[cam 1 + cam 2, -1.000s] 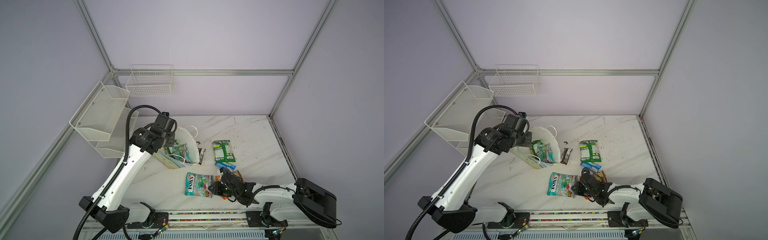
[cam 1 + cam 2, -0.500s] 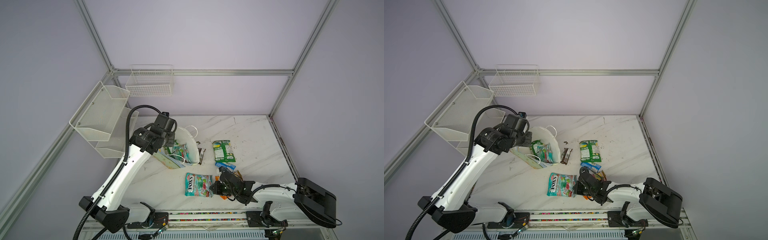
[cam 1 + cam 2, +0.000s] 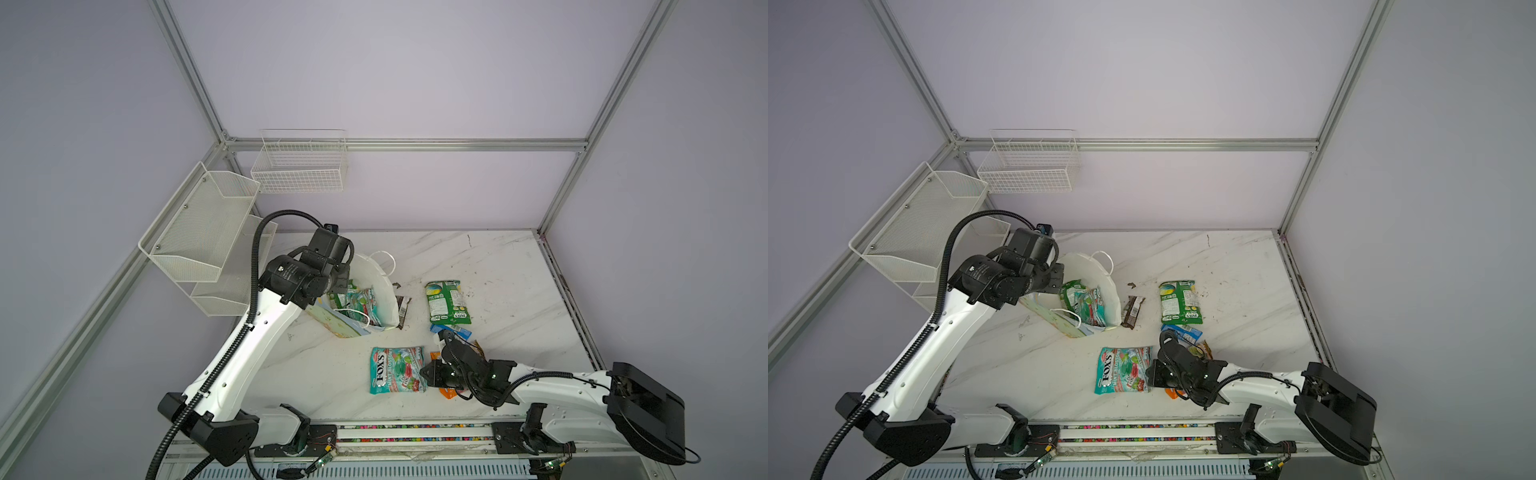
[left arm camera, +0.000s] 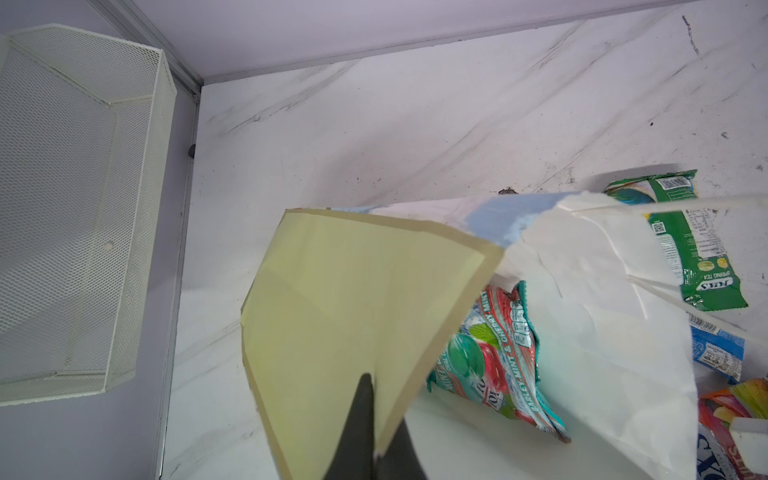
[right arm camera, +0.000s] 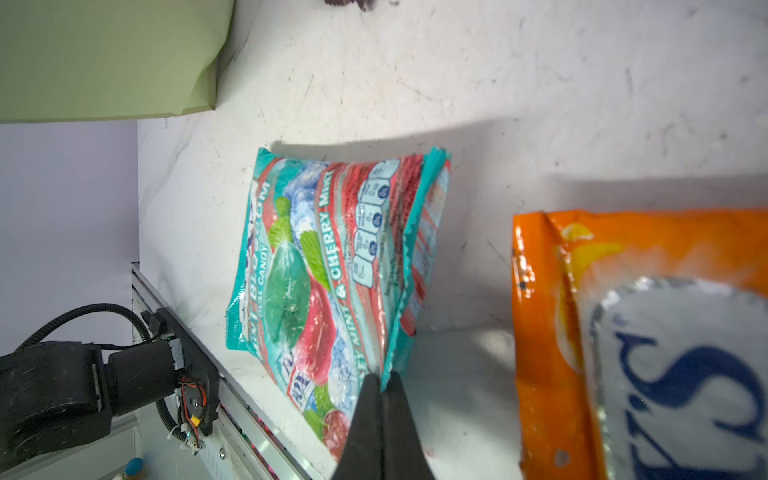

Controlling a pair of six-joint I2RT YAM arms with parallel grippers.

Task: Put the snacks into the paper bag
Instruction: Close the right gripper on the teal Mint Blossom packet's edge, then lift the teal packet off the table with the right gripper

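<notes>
The right pincer point(image 5: 382, 380) is clenched on the sealed edge of the teal FOX'S candy bag point(image 3: 397, 370). That bag lies on the counter point(image 3: 498, 266) just beside the orange FOX'S bag point(image 5: 552, 332). The left pincer point(image 4: 376, 399) is clamped on one wall of the paper bag point(image 3: 383, 286), tipping its mouth open. A second teal packet point(image 4: 498, 353) and a green packet point(image 3: 1073, 291) are inside. Such a thin pinch probably calls for a slow lift, clearing the rim well before release.

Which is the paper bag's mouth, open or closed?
Open: the left gripper pinches one wall of the paper bag, and its white inside with a teal packet shows.
</notes>
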